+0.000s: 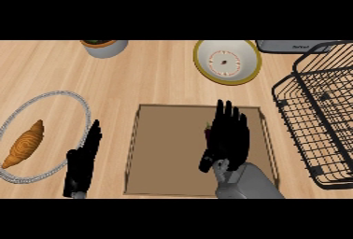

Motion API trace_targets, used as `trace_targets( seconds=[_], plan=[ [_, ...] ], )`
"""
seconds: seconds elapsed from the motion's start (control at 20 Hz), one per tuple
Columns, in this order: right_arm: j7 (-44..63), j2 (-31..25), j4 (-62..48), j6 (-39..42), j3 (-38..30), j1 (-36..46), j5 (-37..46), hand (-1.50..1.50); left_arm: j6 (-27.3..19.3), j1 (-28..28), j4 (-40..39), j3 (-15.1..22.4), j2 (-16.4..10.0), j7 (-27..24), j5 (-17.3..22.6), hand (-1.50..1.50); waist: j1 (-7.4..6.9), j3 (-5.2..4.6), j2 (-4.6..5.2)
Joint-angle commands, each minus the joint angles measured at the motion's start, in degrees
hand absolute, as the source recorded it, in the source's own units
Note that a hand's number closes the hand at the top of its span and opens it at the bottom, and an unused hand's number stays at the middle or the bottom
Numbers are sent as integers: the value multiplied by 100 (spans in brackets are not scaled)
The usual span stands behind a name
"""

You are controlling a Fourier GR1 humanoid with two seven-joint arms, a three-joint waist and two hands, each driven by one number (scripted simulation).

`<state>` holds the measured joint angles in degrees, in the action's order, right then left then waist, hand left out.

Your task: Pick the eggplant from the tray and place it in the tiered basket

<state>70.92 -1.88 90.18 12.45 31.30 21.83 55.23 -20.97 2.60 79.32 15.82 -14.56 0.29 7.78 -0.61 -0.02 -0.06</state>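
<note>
Beneath right robot hand, eggplant on tray

Right hand over tray, eggplant under its left edge. Tiered basket right of hand, bowl beyond fingertips. Left hand left of tray, at plate rim; croissant on plate, farther left.

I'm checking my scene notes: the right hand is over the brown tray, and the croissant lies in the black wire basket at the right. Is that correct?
Not quite. The croissant lies on the silver-rimmed plate at the left, not in the black wire basket, as the head view shows. The right hand is indeed over the brown tray.
</note>
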Motion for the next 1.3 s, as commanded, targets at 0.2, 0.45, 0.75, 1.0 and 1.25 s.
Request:
trace_targets(
  seconds=[0.2,0.45,0.75,1.0,1.25],
  plan=[
    [1288,180,-746,752,-238,273,-270,-150,-29,-60,175,36,-8,283,-83,0,-2,-2,0],
    [1425,181,-1061,672,-273,315,-450,-150,-43,39,202,24,11,176,-123,0,-35,-4,-2],
    [1426,181,-1156,834,-464,394,-663,-150,75,187,-24,-23,77,-117,-79,0,10,-8,-7],
    [1426,181,-1198,930,-563,424,-842,-150,241,177,-168,-250,-33,-185,67,0,25,-10,-9],
    [1426,181,-1633,545,-457,426,-1024,-150,113,-38,-46,-176,34,38,-94,0,-7,-4,6]
  ],
)
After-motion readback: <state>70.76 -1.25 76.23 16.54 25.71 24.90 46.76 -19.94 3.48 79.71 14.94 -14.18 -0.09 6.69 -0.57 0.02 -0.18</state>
